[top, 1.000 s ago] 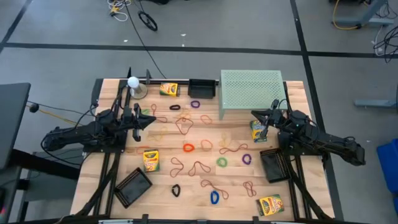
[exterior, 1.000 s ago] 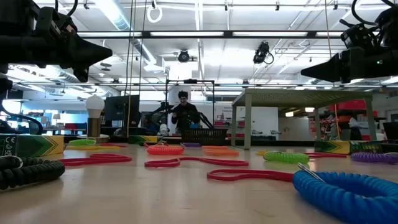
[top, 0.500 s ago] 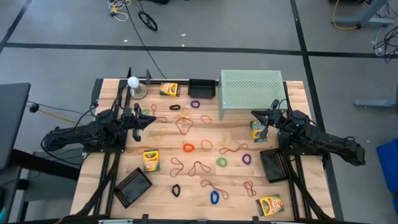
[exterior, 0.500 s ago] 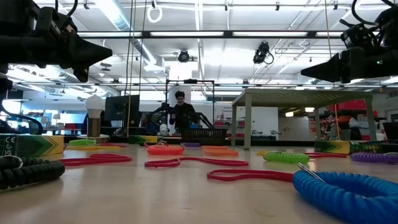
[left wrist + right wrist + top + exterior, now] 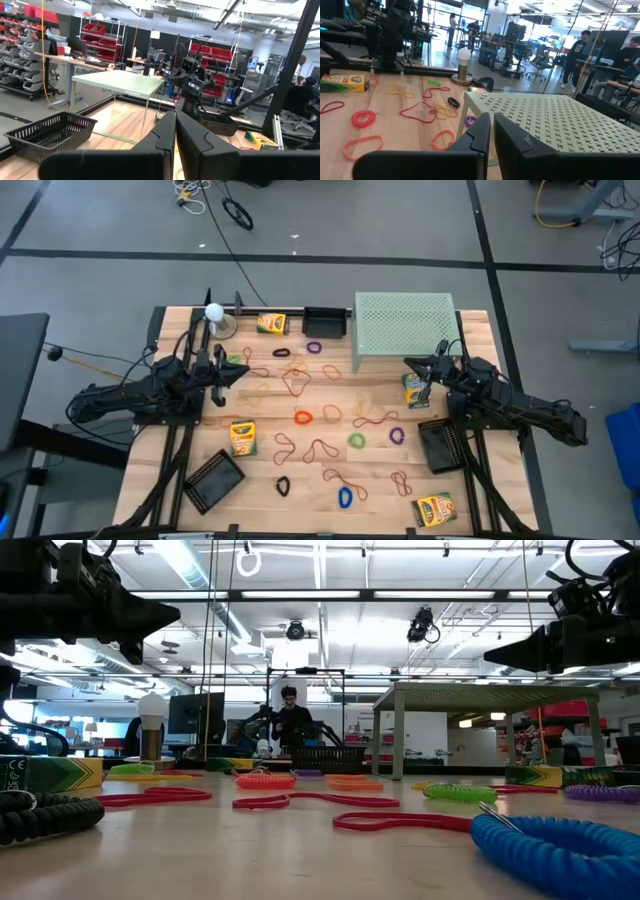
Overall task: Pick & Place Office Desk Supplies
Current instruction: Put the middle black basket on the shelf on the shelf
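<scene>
Several yellow-and-green crayon boxes lie flat on the wooden table, one (image 5: 242, 437) at the near left and one (image 5: 416, 389) under my right gripper's tip. Coloured rubber-band loops (image 5: 303, 417) are strewn over the table's middle. Black mesh trays rest at the far edge (image 5: 325, 321), the near left (image 5: 214, 481) and the right (image 5: 440, 445). My left gripper (image 5: 240, 373) hovers shut above the table's left side and points right. My right gripper (image 5: 408, 362) hovers shut at the right, beside the green shelf, and points left. Both hold nothing.
A pale green perforated shelf (image 5: 405, 330) stands on legs at the far right. A white ball on a stand (image 5: 214, 312) is at the far left. In the low view a blue coiled band (image 5: 560, 845) lies close to the near edge. People stand in the room beyond.
</scene>
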